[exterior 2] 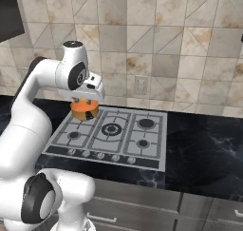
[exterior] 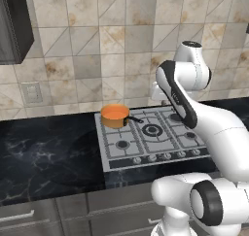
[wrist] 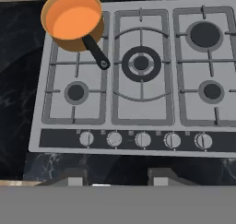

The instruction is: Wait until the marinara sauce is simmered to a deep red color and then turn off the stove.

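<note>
Stove (wrist: 138, 80) sits flush in the black marble worktop (exterior: 48, 152), nearer its right part in the left base view, w/ tiled wall (exterior: 97, 45) behind. Five burners under dark grates; big ring burner (wrist: 141, 63) at centre, two smaller ones each side. Row of five knobs (wrist: 143, 139) runs along the stove's front edge on a dark strip.

Saucepan (wrist: 73, 20) stands on the rear left burner, at the stove's back left corner, upright. Thin dark handle (wrist: 96, 51) points toward the centre burner, its tip just short of the ring. Marinara sauce (wrist: 71, 15) fills the pan nearly to the rim: smooth, flat, plain orange, not deep red.

Gripper (wrist: 117, 179) hangs above the stove's front edge, looking down on the knob row, apart from knobs and pan; fingertips (wrist: 73, 178) only peek in at the bottom of the hand view. Jaws wide open, nothing between them. In the right base view the hand hides part of the pan.
</note>
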Controlling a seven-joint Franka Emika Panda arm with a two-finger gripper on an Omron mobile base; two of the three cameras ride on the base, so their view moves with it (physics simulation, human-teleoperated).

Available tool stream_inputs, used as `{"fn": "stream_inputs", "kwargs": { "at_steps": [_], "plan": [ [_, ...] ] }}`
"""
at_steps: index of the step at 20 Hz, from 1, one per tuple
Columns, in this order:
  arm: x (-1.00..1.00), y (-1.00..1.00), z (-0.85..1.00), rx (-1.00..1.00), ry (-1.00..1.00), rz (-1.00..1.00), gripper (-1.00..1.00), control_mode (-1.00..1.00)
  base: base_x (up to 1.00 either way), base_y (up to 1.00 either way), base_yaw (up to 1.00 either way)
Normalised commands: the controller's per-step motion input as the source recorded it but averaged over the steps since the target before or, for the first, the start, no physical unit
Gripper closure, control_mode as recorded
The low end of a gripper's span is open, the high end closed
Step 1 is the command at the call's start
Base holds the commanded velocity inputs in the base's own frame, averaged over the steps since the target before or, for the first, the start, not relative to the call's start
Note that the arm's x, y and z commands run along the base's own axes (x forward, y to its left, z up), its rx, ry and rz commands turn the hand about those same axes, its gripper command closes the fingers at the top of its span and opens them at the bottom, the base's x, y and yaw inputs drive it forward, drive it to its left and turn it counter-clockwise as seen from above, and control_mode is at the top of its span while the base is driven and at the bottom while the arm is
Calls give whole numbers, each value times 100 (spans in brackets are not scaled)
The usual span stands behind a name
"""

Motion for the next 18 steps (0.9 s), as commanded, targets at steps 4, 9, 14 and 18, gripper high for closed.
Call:
{"fn": "stream_inputs", "kwargs": {
  "at_steps": [4,9,14,18],
  "plan": [
    [-30,17,-1,-7,-4,7,-100,-100,0,0,0],
    [0,0,0,0,0,0,-100,-100,0,0,0],
    [0,0,0,0,0,0,-100,-100,0,0,0],
    [0,0,0,0,0,0,-100,-100,0,0,0]
  ]
}}
